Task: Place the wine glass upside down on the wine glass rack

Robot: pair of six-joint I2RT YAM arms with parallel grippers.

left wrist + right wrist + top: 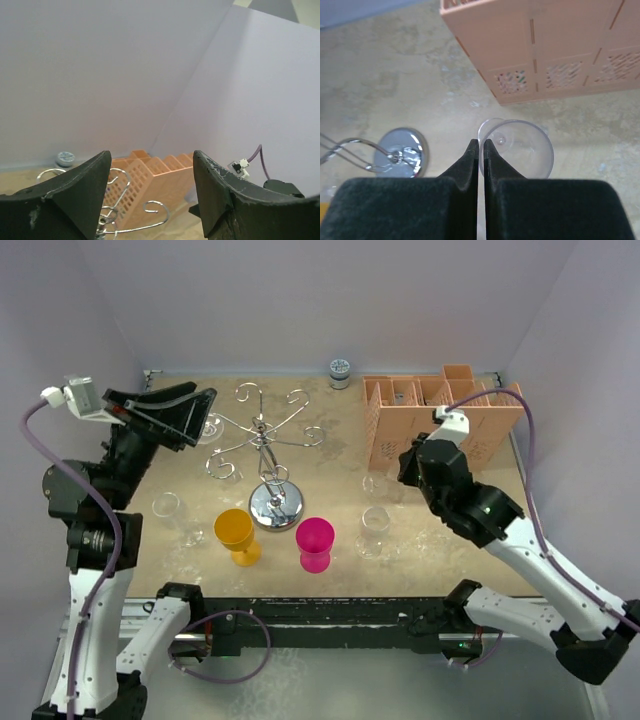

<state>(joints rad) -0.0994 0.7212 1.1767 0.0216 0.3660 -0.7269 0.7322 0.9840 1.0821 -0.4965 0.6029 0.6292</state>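
Observation:
A clear wine glass (532, 150) is held tilted in the air in front of the orange slotted box. My right gripper (481, 142) is shut, its tips pinching the glass's near rim; from above, that gripper (398, 478) sits right beside the glass (378, 486). The wine glass rack (262, 440) is a silver wire stand with curled arms and a round mirrored base (400, 159), left of the glass. My left gripper (205, 418) hovers open at the rack's left side, holding nothing; its wrist view looks between the fingers (215, 190) at curled rack arms (156, 206).
A second clear glass (374, 530) stands nearer the front. More clear glassware (168, 508) is at the left. A yellow goblet (236, 535) and a pink goblet (315, 543) stand in front of the rack base. The orange slotted box (440, 420) and a small tin (340, 372) are at the back.

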